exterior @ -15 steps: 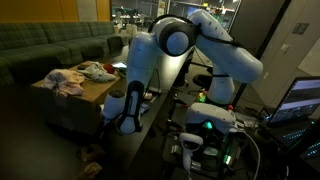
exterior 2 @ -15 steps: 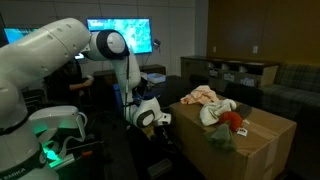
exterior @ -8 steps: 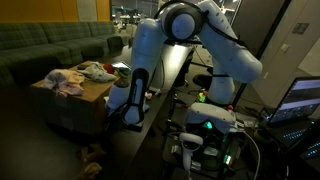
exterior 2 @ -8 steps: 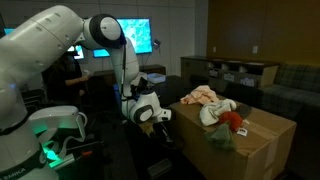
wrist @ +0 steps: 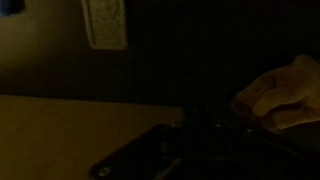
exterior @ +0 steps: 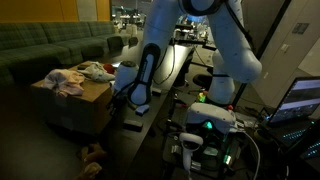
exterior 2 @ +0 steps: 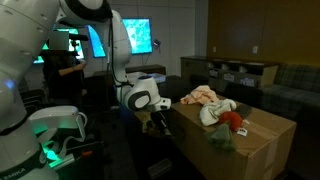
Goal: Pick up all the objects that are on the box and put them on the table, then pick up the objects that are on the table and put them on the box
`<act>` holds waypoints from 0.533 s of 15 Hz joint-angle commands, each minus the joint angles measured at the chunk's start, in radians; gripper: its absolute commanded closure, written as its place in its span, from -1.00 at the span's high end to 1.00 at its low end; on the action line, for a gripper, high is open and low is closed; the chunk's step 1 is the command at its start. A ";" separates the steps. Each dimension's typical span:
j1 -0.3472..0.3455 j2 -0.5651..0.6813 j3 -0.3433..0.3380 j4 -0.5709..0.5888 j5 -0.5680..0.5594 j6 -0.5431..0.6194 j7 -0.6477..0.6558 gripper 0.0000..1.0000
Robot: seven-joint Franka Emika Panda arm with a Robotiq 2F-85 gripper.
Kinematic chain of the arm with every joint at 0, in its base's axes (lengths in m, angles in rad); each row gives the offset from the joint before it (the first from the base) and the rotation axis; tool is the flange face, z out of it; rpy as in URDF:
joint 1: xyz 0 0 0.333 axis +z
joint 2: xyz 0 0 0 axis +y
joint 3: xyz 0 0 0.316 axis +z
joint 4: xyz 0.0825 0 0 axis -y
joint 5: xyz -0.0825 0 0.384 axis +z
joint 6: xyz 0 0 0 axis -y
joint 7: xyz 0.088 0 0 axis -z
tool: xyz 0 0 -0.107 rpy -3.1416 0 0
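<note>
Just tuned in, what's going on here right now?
The arm's tool hangs low beside the end of the cardboard box. A heap of cloths and a red thing lie on top of the box, apart from the tool. The tool is nearly closed, but it is too dark to tell whether it is holding anything.

No text can be read except "EMIKA" on the arm: the white label [wrist: 104,24] above the box [wrist: 50,125] is blurred, and the monitor [exterior 2: 140,38] shows no legible characters.
</note>
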 commanded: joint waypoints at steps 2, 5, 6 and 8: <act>0.028 -0.263 -0.068 -0.155 -0.053 -0.120 0.008 -0.97; 0.049 -0.377 -0.124 -0.166 -0.137 -0.201 0.057 -0.97; 0.055 -0.397 -0.141 -0.159 -0.181 -0.217 0.085 -0.97; 0.080 -0.444 -0.176 -0.138 -0.210 -0.263 0.100 -0.97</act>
